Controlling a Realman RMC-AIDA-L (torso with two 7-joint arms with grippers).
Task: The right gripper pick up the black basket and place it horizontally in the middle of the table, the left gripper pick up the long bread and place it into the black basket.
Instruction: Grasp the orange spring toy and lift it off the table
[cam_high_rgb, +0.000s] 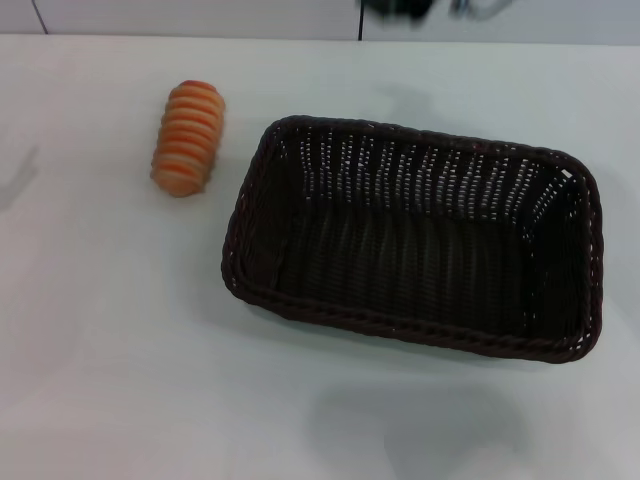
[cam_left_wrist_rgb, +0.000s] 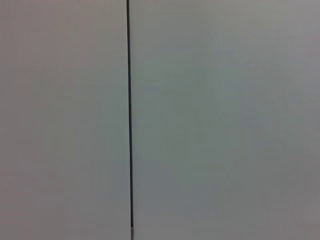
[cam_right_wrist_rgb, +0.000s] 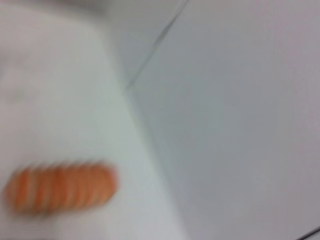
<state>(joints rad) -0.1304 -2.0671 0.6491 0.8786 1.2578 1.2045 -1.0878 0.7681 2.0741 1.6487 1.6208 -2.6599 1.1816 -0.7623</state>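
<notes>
The black basket (cam_high_rgb: 410, 330) lies lengthwise across the white table (cam_high_rgb: 120, 350), a little right of the middle, upright and empty. The long bread (cam_high_rgb: 187, 136) lies on the table to the basket's left, apart from it; it also shows blurred in the right wrist view (cam_right_wrist_rgb: 60, 191). A blurred dark shape (cam_high_rgb: 400, 8) at the far edge above the basket looks like my right gripper, well clear of the basket and holding nothing that I can see. My left gripper is out of view; its wrist view shows only a pale wall.
A pale wall with a dark vertical seam (cam_left_wrist_rgb: 129, 120) fills the left wrist view. The wall behind the table has a dark seam (cam_high_rgb: 360, 20). White tabletop lies open in front of the basket and around the bread.
</notes>
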